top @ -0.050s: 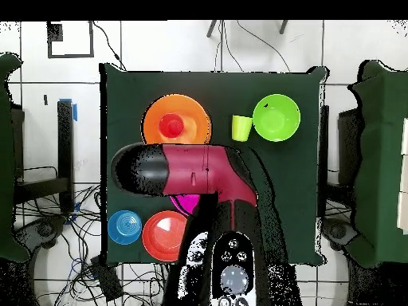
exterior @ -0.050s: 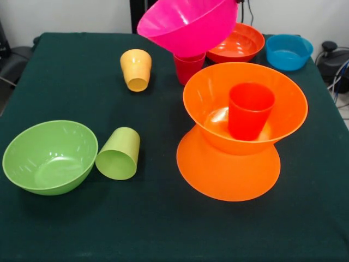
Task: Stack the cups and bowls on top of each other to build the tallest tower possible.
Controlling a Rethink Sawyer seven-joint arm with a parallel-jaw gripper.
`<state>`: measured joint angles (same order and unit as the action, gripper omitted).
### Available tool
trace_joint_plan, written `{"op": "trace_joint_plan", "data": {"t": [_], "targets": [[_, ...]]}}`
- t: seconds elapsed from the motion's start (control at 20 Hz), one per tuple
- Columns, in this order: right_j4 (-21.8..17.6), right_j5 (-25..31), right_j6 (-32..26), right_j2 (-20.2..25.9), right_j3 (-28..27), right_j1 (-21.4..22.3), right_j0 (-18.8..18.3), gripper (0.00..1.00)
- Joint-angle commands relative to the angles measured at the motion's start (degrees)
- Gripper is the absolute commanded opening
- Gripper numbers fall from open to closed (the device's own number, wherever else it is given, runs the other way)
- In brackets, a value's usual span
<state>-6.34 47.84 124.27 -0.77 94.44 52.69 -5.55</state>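
Glossy green bowl empty, green cup on its side, flared orange bowls base to base in front of the claw, upper one holding an upright red cup, pink bowl raised and tilted, claw gripping the pink bowl.

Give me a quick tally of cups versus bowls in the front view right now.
Cups: 4 – red-orange cup, yellow-orange cup, magenta-red cup, lime green cup
Bowls: 6 – two orange bowls, pink bowl, red-orange bowl, blue bowl, green bowl
Total: 10
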Motion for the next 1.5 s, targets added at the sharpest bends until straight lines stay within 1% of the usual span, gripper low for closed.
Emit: {"op": "trace_joint_plan", "data": {"t": [0.05,0.2,0.35,0.55,0.65,0.75,0.9,1.2,1.5], "targets": [[0.5,10.12,-3.73,1.71,1.49,5.18,-2.31,0.0],[-0.47,15.78,-5.62,1.95,-1.51,7.92,-2.82,0.0],[-0.71,19.09,-6.91,2.52,-2.64,10.19,-3.72,0.0],[-0.44,19.71,-7.74,3.39,-2.05,11.66,-4.94,0.0],[-0.78,20.13,-7.07,3.58,-2.12,12.2,-4.72,0.0],[-1.27,21.81,-5.86,3.81,-3.31,12.74,-4.08,0.0],[-1.43,23.07,-4.52,4.3,-4.66,12.42,-3.7,0.0],[-2.35,19.54,-1.35,4.52,-4.55,9.7,-2.15,0.0],[-2.65,21.89,0.77,5.07,-9.39,6.44,-1.0,0.0]]}}
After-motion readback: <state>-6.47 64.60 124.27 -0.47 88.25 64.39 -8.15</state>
